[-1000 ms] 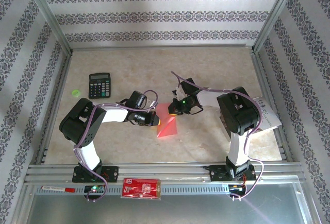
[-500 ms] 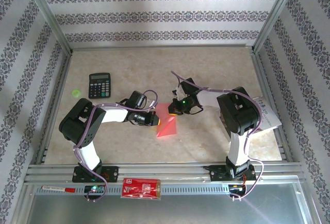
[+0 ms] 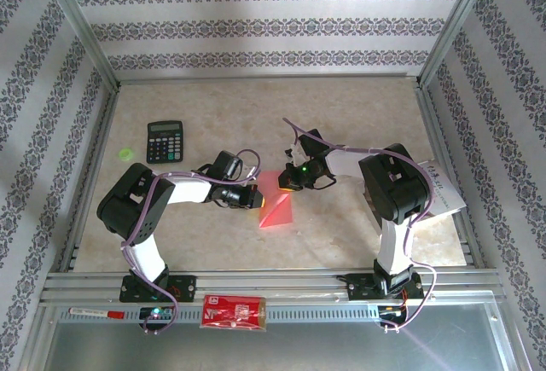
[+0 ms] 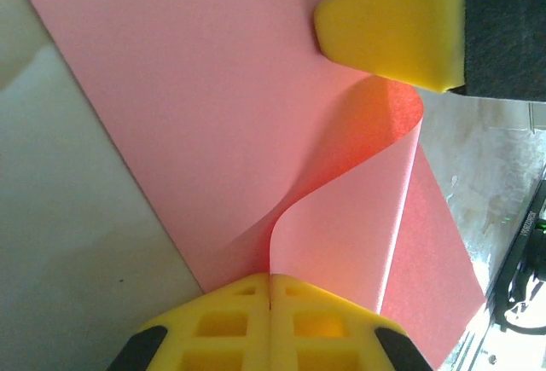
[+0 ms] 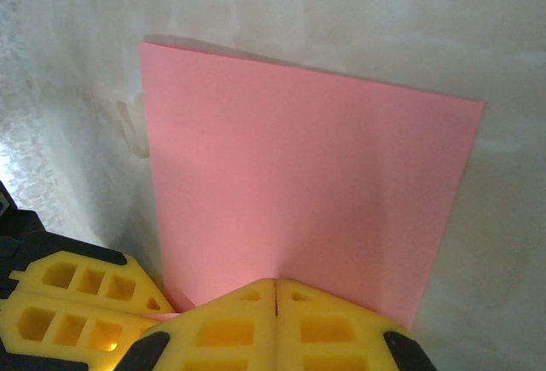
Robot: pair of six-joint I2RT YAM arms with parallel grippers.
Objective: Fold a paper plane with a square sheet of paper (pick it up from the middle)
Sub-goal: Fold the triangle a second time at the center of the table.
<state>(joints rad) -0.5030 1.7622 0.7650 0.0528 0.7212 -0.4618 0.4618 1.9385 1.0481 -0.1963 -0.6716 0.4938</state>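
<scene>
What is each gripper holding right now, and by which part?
Both are shut on the pink sheet. The left gripper pinches a curled-up edge; the right gripper pinches the sheet's near edge.

left gripper (image 4: 270,281): yellow fingers pressed together at the bottom edge, pinching the paper's edge.
square sheet of paper (image 4: 196,107): pink-red, flat on the table at upper left; the pinched part rises in a curl.
right gripper's pad (image 4: 392,21): yellow foam, top right, touching the sheet beside the curl's crest.
table (image 4: 60,243): pale marbled surface, bare at left.
</scene>
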